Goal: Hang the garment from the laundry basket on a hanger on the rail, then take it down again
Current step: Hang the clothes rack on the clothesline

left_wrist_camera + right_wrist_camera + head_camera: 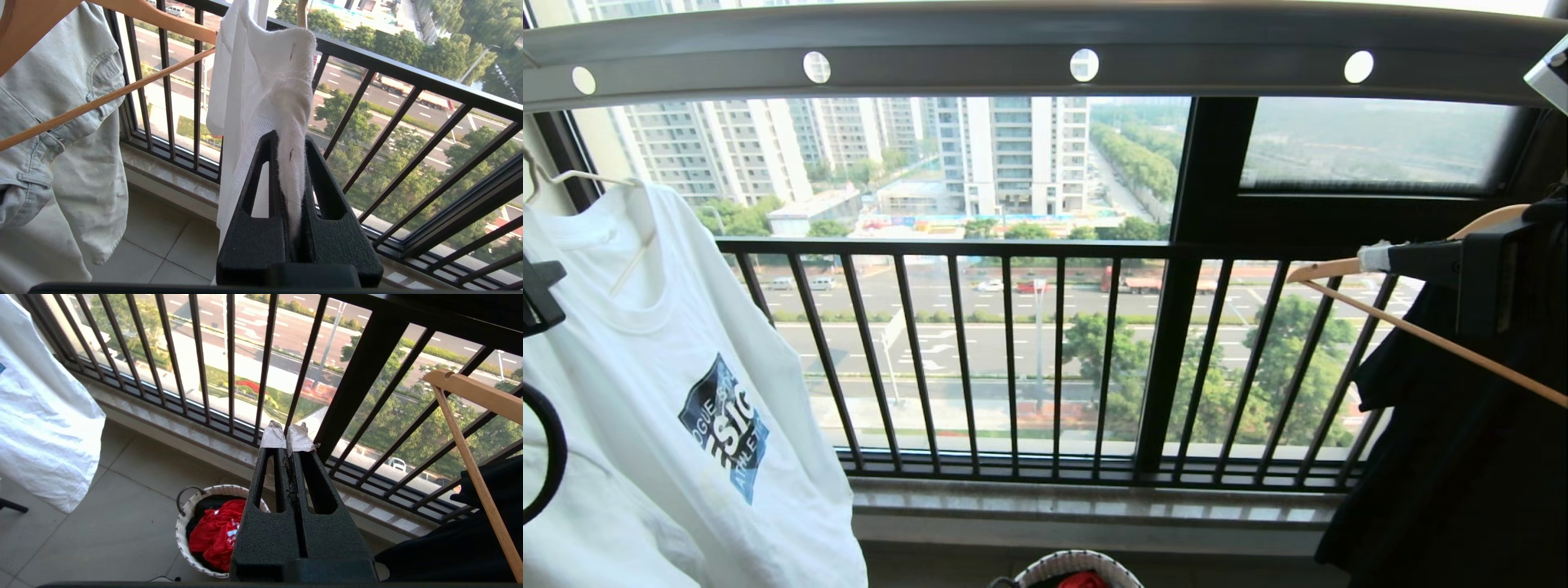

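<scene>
White cotton, the shirt (678, 392) hangs at nine o'clock in the head view, draped on the wire hanger (580, 178) whose cream arm shows through the neckline, well below the rail (947, 61) that spans the top at twelve. The left gripper (291, 163) is pinched tight on a fold of the shirt's fabric, by the wrist view. My reading is that the hanging step is in hand: the shirt is dressed on the hanger, but I cannot see the hook seated in any of the rail's round holes. The next move would call for lifting the hanger's hook to the rail without the cloth sliding off the thin wire; a grip on fabric alone gives poor control of the hook, so the hanger may tilt. The right gripper (288, 437) sits at three o'clock, fingers closed on nothing, taped tips together, just beside a wooden hanger (1413, 245) carrying a dark garment (1445, 457). The basket (192, 522) stands on the floor at six o'clock, below the sill, with a red garment (214, 535) in it. A pale denim piece (53, 134) on another wooden hanger hangs close to the shirt in the left wrist view and could snag it; the black railing (1029, 359) stands behind.
</scene>
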`<state>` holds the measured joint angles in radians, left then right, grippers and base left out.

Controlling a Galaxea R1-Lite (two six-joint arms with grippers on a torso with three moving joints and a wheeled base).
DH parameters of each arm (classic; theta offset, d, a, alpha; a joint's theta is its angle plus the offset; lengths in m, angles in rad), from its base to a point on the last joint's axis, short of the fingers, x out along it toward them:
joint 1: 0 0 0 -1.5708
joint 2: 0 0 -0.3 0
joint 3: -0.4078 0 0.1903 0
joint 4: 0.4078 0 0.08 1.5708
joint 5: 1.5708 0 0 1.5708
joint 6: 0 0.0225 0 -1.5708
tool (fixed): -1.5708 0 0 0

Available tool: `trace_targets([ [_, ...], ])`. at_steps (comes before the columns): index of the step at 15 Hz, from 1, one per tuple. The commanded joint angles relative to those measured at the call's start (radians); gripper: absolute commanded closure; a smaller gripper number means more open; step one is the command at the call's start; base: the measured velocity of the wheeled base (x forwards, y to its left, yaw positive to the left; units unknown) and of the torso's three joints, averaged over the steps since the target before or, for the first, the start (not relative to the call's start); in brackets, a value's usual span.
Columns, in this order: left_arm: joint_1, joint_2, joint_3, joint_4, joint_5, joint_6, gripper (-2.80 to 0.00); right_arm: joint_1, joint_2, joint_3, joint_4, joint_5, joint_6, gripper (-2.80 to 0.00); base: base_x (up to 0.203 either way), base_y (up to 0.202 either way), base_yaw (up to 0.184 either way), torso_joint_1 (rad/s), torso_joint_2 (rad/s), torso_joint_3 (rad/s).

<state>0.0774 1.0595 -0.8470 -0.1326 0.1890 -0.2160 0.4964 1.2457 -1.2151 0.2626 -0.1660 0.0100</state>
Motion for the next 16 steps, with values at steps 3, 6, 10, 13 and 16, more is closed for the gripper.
trace_targets([
  [3,-0.001,0.043,-0.004,-0.002,-0.022,-0.001,0.0,0.002,0.006,0.002,0.003,0.0,-0.005,0.0,0.0,0.0,0.0,0.0,0.0,0.0],
  [6,-0.001,0.063,-0.004,-0.011,-0.033,-0.001,0.0,0.005,0.006,0.002,0.003,0.0,-0.005,0.0,0.0,0.0,0.0,0.0,0.0,0.0],
  [10,0.0,0.105,-0.004,-0.09,-0.034,0.0,0.0,0.01,0.008,0.002,0.003,-0.001,-0.005,0.0,0.0,0.0,0.0,0.0,0.0,0.0],
  [13,-0.001,0.132,-0.012,-0.093,-0.035,0.004,0.0,0.011,0.008,0.003,0.003,-0.001,-0.005,0.0,0.0,0.0,0.0,0.0,0.0,0.0],
  [16,0.001,0.158,-0.012,-0.095,-0.034,0.003,0.0,0.013,0.009,0.007,0.003,-0.001,-0.007,0.0,0.0,0.0,0.0,0.0,0.0,0.0],
])
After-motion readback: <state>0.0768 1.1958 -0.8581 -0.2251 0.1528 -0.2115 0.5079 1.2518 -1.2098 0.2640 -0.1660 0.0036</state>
